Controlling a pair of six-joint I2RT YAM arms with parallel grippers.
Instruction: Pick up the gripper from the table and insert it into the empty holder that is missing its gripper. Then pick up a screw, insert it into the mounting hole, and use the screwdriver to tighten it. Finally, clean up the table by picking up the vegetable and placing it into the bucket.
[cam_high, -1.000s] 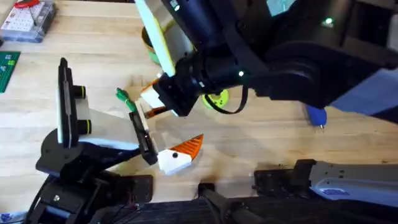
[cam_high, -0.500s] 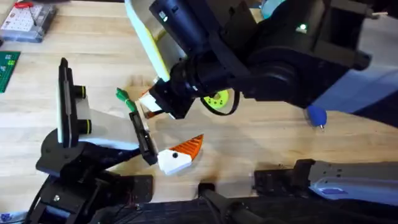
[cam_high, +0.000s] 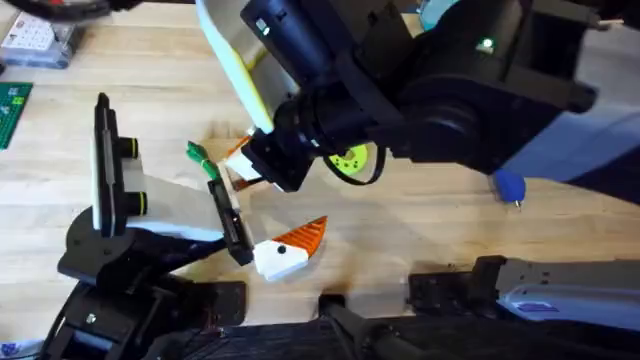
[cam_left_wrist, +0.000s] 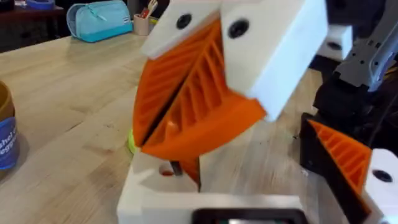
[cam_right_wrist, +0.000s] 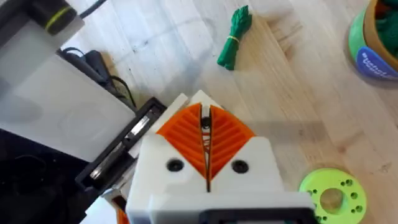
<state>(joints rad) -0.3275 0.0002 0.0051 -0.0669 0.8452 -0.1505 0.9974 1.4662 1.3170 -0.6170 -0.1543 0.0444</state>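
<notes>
R hand (cam_right_wrist: 204, 124) was pinched shut, contents unclear. Best approach: line up w/ holder (cam_high: 165, 195) at frame left, slow, straight.

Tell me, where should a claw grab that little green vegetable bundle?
Probably across the narrow middle, by its yellow band, coming straight down: the small green vegetable bundle lies flat on the wooden table, long and thin, sides free.

1. Lighting the counter (cam_high: 420, 215) evenly and brightly from above, casting only soft shadows beneath the arms.
2. Blurring the large dark arm (cam_high: 440, 90) rising close under the overhead camera.
3. Rendering the near orange pads (cam_left_wrist: 186, 112) soft in the left wrist view, background hazy.
</notes>
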